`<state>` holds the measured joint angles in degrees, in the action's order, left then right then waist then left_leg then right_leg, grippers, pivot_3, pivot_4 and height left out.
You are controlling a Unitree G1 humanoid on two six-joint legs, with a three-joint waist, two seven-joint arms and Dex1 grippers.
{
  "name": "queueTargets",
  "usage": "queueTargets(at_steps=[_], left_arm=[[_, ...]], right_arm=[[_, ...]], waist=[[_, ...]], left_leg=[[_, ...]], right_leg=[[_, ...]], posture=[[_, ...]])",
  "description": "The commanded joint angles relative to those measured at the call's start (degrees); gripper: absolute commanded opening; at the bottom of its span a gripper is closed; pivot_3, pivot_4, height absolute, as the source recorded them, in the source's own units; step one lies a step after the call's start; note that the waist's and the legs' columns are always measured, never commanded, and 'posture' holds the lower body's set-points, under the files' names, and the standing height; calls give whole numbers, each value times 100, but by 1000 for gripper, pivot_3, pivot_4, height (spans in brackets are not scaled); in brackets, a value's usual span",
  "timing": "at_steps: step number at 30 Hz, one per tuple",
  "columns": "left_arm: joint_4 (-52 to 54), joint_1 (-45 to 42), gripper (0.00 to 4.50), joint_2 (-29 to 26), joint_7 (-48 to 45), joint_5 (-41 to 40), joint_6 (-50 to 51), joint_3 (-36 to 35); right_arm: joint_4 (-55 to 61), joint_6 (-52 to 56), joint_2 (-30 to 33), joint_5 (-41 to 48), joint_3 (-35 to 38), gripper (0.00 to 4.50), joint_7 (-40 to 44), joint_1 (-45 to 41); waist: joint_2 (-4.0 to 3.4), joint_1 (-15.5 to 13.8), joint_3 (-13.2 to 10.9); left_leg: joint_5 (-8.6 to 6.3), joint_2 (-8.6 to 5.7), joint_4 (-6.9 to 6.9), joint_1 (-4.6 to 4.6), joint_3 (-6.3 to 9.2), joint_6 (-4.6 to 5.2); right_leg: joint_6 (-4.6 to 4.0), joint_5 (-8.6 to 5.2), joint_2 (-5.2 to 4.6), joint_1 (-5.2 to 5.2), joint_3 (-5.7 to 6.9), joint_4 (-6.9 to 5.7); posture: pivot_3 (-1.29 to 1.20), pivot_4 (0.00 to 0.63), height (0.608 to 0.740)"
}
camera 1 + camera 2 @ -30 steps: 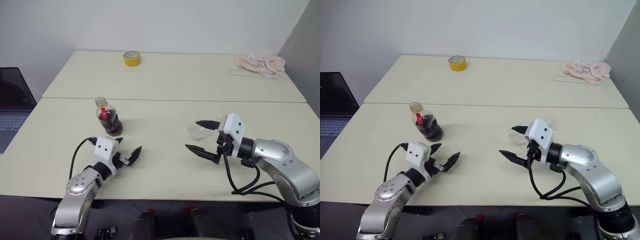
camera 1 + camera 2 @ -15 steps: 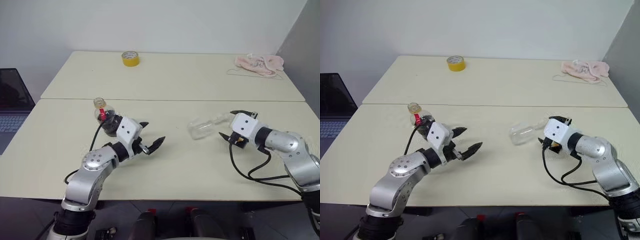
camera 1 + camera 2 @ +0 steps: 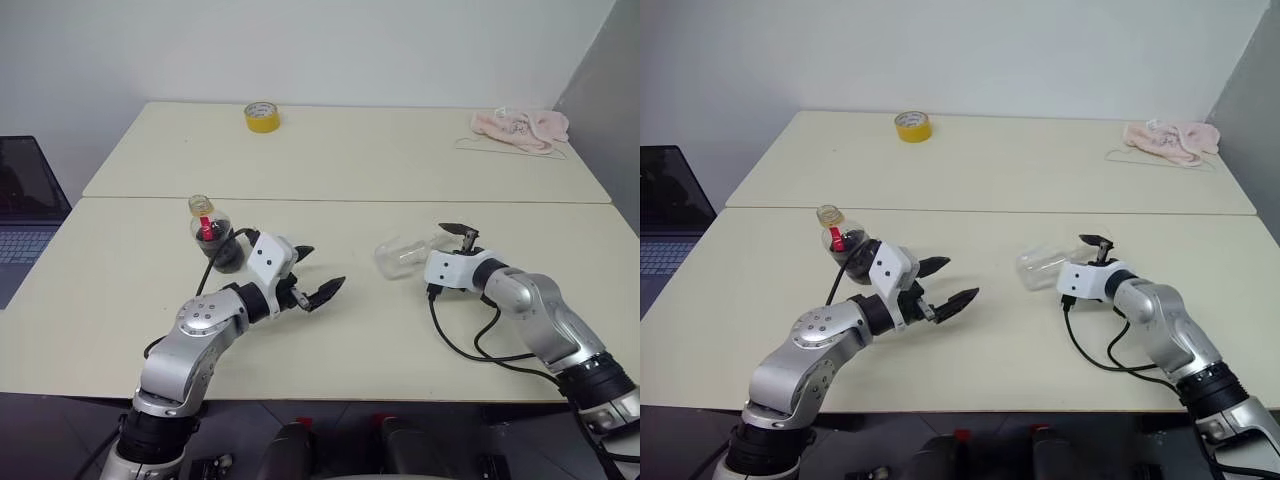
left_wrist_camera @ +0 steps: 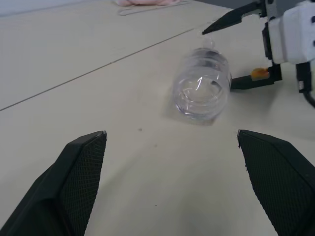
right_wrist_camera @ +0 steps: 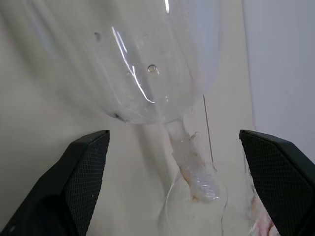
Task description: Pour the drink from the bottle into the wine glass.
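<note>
Currently wine glass point(image 3: 403, 256) lies on its side on bench point(image 3: 400, 160), so right claw point(image 3: 449, 262) is spread wide around the stem, prob to stand it up; left claw point(image 3: 314, 274) released, empty, near bottle point(image 3: 218, 238) w/ drink point(image 3: 228, 253), upright, uncapped.

My surface point(image 3: 330, 165) is pale cream, with a seam running across it that splits it into a near and a far half. On the far half, a yellow tape roll point(image 3: 262, 116) lies flat near the back edge. Well apart from the roll, at the same back edge's other end, sits a crumpled pink cloth point(image 3: 521, 129), over what may be a thin wire hanger. Off the roll's side of the surface stands an open laptop point(image 3: 24, 210).
</note>
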<state>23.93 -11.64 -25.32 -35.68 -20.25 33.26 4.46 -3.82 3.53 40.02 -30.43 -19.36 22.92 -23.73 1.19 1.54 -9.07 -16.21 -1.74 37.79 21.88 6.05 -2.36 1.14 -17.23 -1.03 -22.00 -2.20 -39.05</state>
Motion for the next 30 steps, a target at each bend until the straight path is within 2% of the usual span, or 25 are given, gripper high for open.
queueTargets(at_steps=[1, 8, 10, 13, 20, 22, 26, 30], left_arm=[[267, -112, 4477, -16, -29, -108, 4, 10], [275, -151, 4477, 16, -17, -98, 3, 80], [257, -158, 4500, 12, -19, -93, -5, 90], [234, -159, 4500, 3, -29, -88, -12, 93], [219, -94, 4500, -19, -30, -90, -26, 56], [245, -40, 4500, -30, -33, -123, -22, 10], [341, 141, 4500, -104, -71, -227, -39, -178], [512, 530, 4500, -231, -115, -445, -141, -570]], right_arm=[[-232, -88, -42, -205, 113, 4500, -243, -139], [-820, -272, -229, -386, 102, 4500, -650, -267], [-963, -294, -319, -396, 75, 4124, -709, -319], [-1146, -357, -433, -407, 55, 3220, -767, -396], [-1363, -438, -636, -367, 88, 691, -861, -413], [-1359, -441, -716, -337, 138, 247, -944, -390], [-1103, -439, -876, -199, 378, 143, -1008, -351], [-496, -347, -1092, 312, 726, 142, -787, -226]], waist=[[0, 0, 0], [0, 2, 1], [1, 2, 1], [1, 4, 1], [0, 10, 1], [3, 13, 5], [3, 31, 5], [2, 41, 4]], left_leg=[[0, 0, 0, -1, 0, 0], [0, 0, 2, -3, -2, 0], [0, 0, 2, -4, -3, 0], [0, 0, 2, -4, -3, 0], [0, 1, 1, -4, -2, 0], [0, 2, 0, -6, -2, 0], [0, 4, -1, -6, -2, 0], [-1, 6, -5, -6, -4, 1]], right_leg=[[0, 0, 0, 0, 0, 0], [1, 1, 0, 2, -1, -1], [0, 1, 0, 2, -2, -1], [0, 1, 0, 2, -2, -2], [0, 1, 1, 2, -1, -2], [0, 1, 2, 2, -2, -3], [0, 1, 4, 2, -3, -3], [0, 1, 6, -1, -5, -4]], posture=[[0, 150, 740], [0, 150, 740], [0, 150, 740], [0, 150, 740], [0, 150, 740], [0, 150, 740], [0, 150, 740], [0, 150, 740]])
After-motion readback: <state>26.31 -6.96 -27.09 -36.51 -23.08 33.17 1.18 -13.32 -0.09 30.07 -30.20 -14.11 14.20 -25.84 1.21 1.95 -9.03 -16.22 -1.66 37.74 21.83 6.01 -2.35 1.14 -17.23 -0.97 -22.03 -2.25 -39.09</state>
